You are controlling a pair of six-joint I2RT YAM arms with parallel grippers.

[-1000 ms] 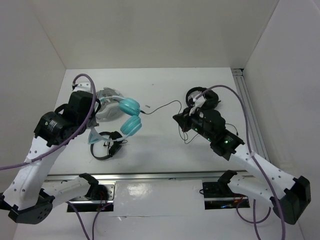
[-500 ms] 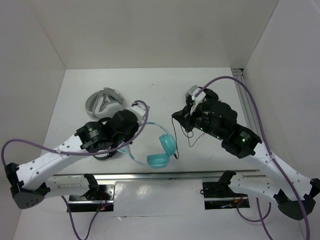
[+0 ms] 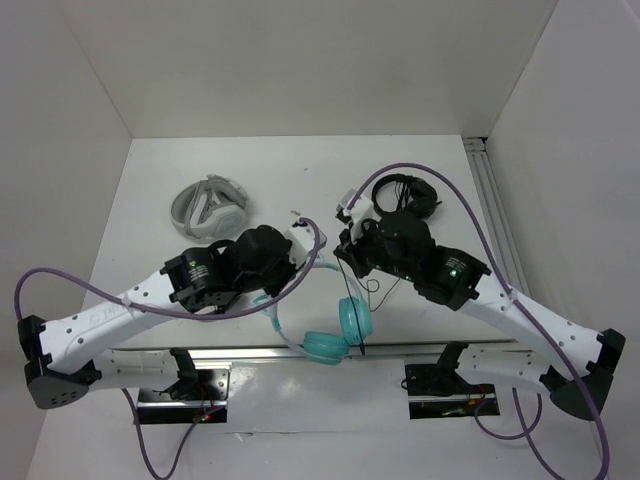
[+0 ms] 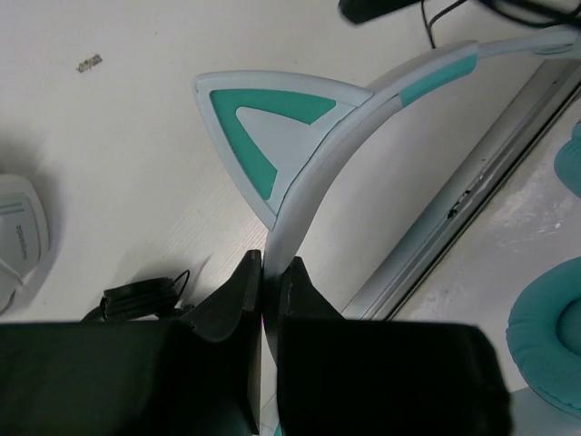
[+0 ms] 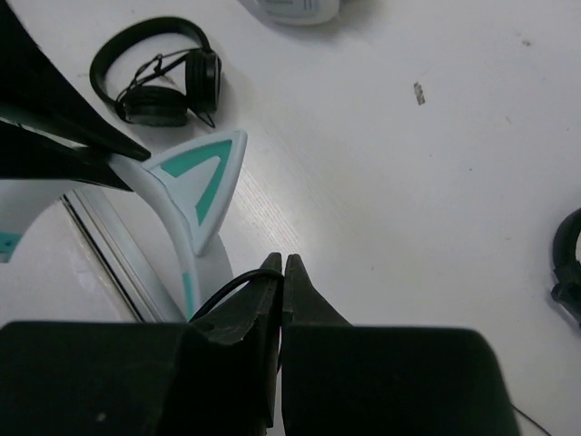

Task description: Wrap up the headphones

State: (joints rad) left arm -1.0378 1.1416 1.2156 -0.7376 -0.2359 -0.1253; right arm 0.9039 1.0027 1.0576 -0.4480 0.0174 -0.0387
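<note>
Where the arms meet: grey-white headphones (image 3: 210, 205) lie far left; one small black pair (image 3: 405, 192) sits behind the right arm, and a second black pair (image 5: 154, 86) lies beside the headband.
Counter (image 3: 300, 170): white, with a metal rail (image 3: 300, 352) along the near edge and plain white walls around.
Teal headphones (image 3: 352, 318): at the near edge with the cups by the rail; the band runs back toward the left arm, and the cat ear (image 4: 272, 118) points away from the rail.
Left hand (image 4: 263, 263): clenched on the pale headband (image 4: 309, 182).
Right hand (image 5: 283, 263): pinching the thin black cable (image 5: 227, 291).
</note>
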